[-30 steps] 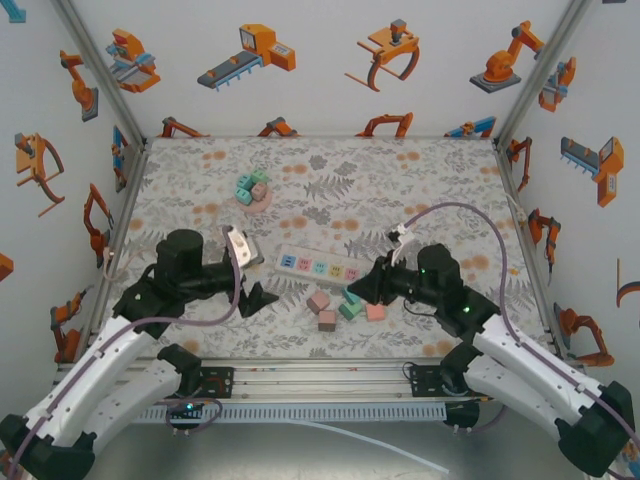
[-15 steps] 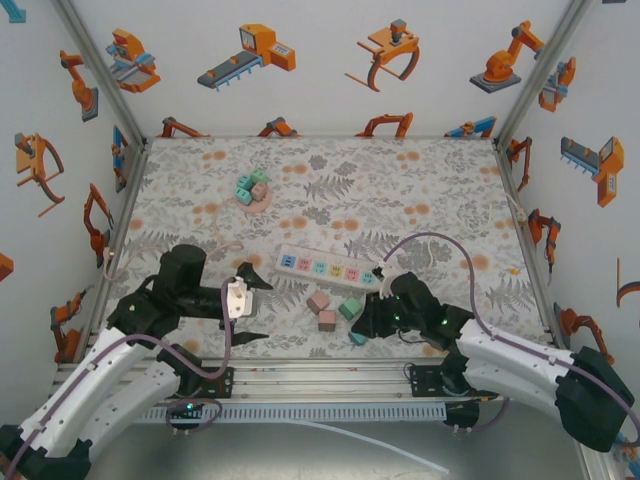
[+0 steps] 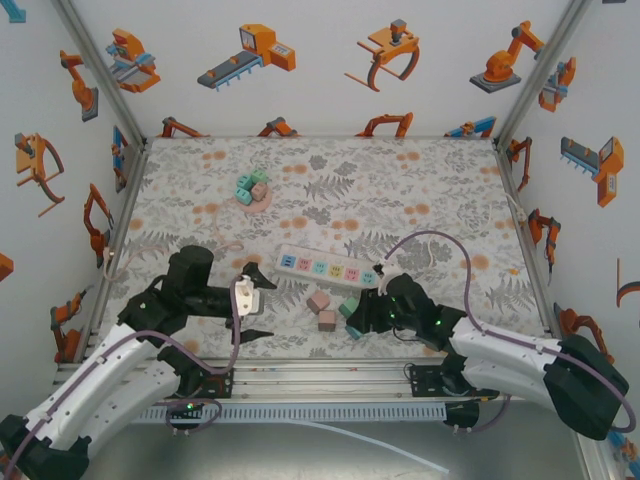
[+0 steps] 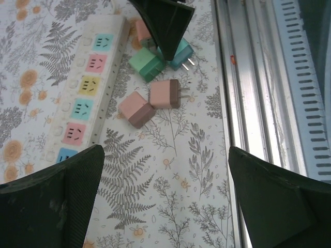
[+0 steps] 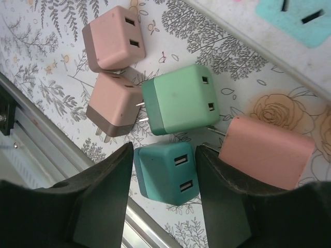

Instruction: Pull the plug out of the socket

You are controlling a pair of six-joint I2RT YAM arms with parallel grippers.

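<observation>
Item: my right gripper (image 5: 164,152), 2 dark fingers (image 5: 103,201) flanking 1 teal plug (image 5: 165,178); whether they press it is unclear.
Beyond my tips: 1 green plug (image 5: 181,98), upper pink plug (image 5: 114,45), lower pink plug (image 5: 115,111), 1 salmon plug (image 5: 266,152).
Top right: white socket (image 5: 243,23).

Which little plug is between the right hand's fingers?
The teal plug, between the right hand's fingers. The light green plug is paler, and the rest are pink plugs.

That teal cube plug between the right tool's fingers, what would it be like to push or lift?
The teal plug looks like a rigid, boxy shell, so probably stiff and light. Its flat faces suggest it would slide rather than roll. The smooth sides might slip in the right tool.
</observation>
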